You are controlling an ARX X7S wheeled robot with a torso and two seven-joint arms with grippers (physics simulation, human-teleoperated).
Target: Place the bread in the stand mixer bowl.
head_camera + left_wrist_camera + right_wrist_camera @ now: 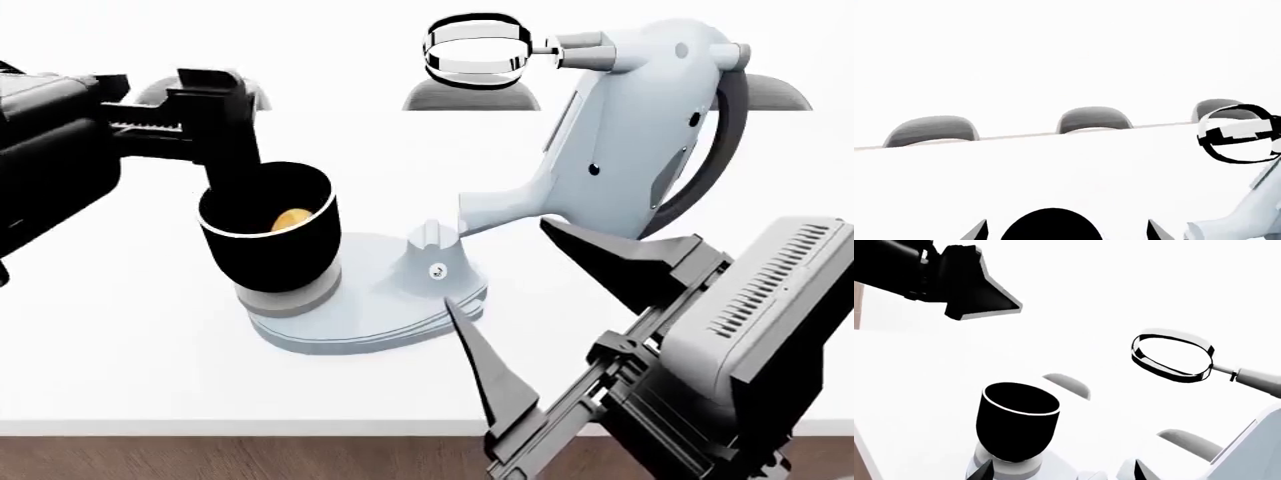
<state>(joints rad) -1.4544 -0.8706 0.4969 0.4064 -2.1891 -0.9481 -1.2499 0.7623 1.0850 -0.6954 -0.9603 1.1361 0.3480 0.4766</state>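
Observation:
The black stand mixer bowl (274,255) sits on the pale mixer base (387,315). The golden-brown bread (294,219) lies inside it, toward the near right side. My left gripper (244,165) hangs just above the bowl's left rim, open and empty. In the left wrist view its fingertips (978,231) are spread wide, with the bowl's black curve (1051,225) between them. My right gripper (497,262) is open and empty, to the right of the base. In the right wrist view the bowl (1017,430) stands just ahead of its spread fingertips (984,471); the bread is hidden there.
The grey-blue mixer body (627,150) is tilted back at the right, with its chrome ring attachment (474,48) high behind the bowl. Grey chair backs (933,131) line the table's far side. The table's front edge (267,428) runs near the bottom of the head view.

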